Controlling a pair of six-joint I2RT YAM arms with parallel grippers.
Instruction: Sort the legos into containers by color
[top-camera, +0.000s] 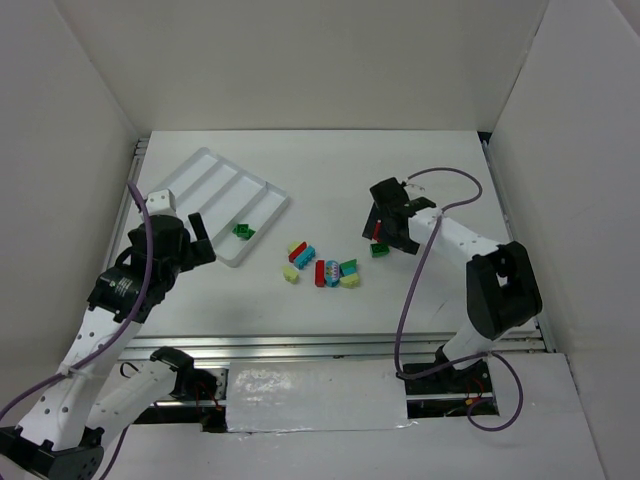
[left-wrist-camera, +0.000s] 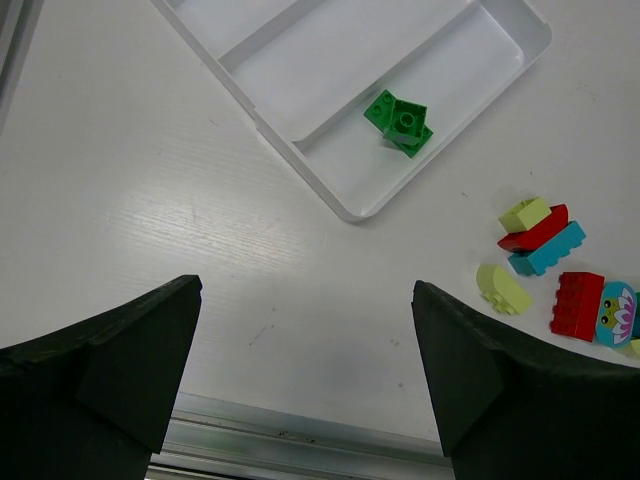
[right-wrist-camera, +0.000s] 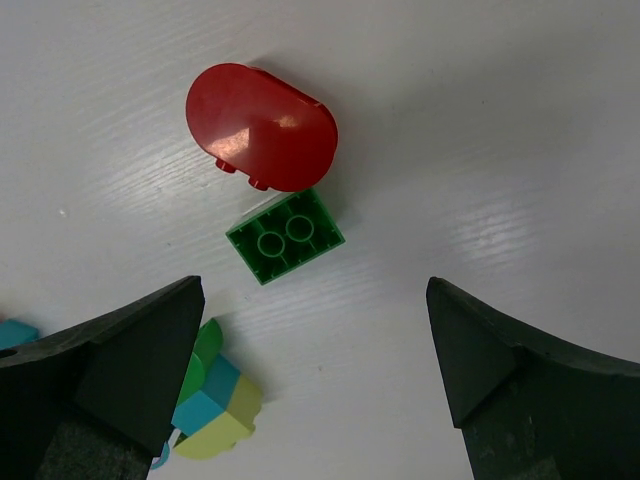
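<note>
Off the tray (left-wrist-camera: 345, 210) corner, left end effector (left-wrist-camera: 305, 300) spread over white table (left-wrist-camera: 150, 200); right end effector (right-wrist-camera: 315, 285) spread above green brick (right-wrist-camera: 285, 236).

Right hand (right-wrist-camera: 312, 320) spread wide above green brick (right-wrist-camera: 286, 236); bare bench (right-wrist-camera: 480, 120) on both flanks. Red rounded brick (right-wrist-camera: 262, 127) crowds its far edge.

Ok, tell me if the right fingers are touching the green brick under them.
Apart. The right wrist view shows bare table between the green brick and each of the right fingers, which stand open either side of it.
</note>
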